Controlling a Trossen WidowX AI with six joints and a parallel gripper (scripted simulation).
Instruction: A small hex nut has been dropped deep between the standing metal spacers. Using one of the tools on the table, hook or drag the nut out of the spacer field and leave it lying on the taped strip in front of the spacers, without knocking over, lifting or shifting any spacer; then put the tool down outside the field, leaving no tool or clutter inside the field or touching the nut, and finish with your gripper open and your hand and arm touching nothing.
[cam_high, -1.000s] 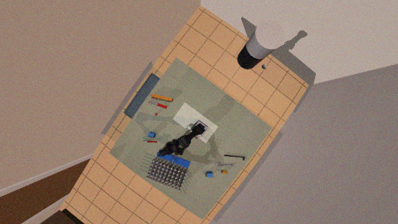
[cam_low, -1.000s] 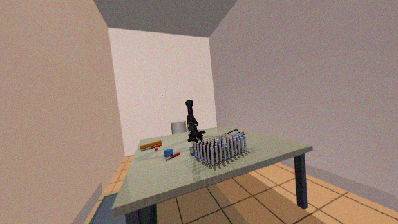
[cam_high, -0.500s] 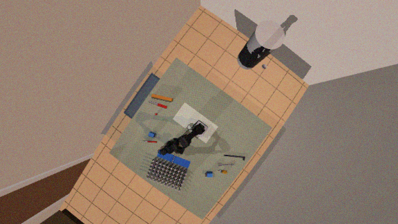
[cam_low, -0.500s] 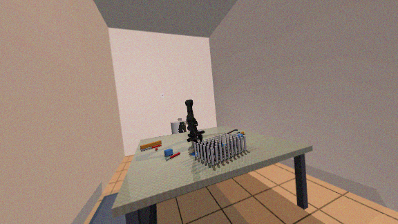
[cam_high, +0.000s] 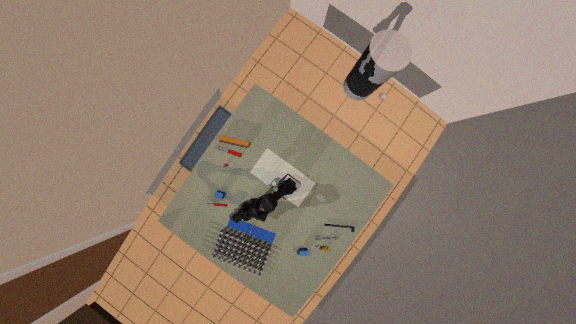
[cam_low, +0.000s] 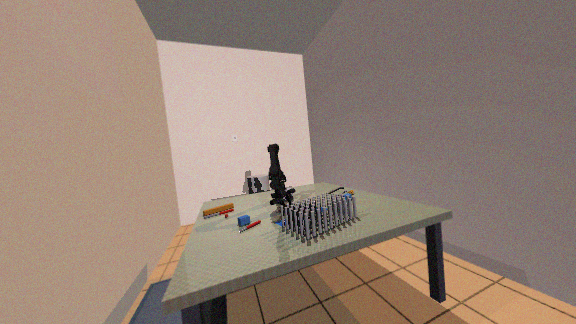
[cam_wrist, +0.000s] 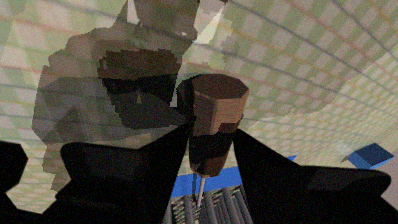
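Note:
My gripper (cam_wrist: 211, 130) is shut on the brown faceted handle (cam_wrist: 218, 112) of a tool. The tool's thin metal shaft (cam_wrist: 201, 189) runs from the handle toward the metal spacers (cam_high: 242, 251) (cam_low: 320, 218) (cam_wrist: 236, 204). The spacers stand in dense rows. The blue taped strip (cam_high: 263, 235) (cam_wrist: 228, 177) lies along their arm-side edge, with the gripper over or close to its end. The shaft's tip is not clear among the spacers. The hex nut cannot be made out in any view.
Beside the field are a blue block (cam_high: 219, 194) (cam_low: 244, 220) and a red-handled tool (cam_high: 220, 205) (cam_low: 253, 225). Farther off lies an orange bar (cam_high: 235, 142) (cam_low: 218, 210). On the other side are a black hooked rod (cam_high: 340, 226), another blue block (cam_high: 303, 252) and a yellow piece (cam_high: 325, 248).

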